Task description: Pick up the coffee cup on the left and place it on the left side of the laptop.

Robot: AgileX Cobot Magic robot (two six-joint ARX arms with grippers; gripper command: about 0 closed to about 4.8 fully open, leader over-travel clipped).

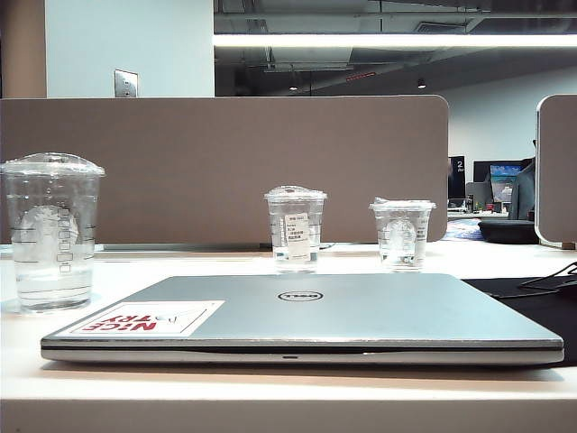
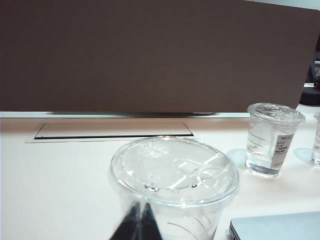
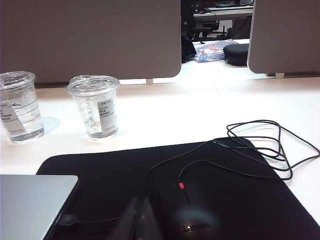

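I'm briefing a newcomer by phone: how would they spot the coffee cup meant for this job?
Find the wide silver Dell laptop lying closed on the white table. Just off its left side stands the coffee cup, a clear plastic cup with domed lid. It is far taller than the two small clear cups behind the laptop.

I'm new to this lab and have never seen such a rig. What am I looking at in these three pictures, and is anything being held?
A two-armed robot works at a white desk. One picture faces the desk; the others come from wrist cameras. The tall clear lidded coffee cup stands left of the closed silver Dell laptop. Behind are a labelled clear cup and a squat clear cup. The left end effector is shut just before the coffee cup; the right end effector, shut, hovers over a black mat by a black mouse. Nothing is held.
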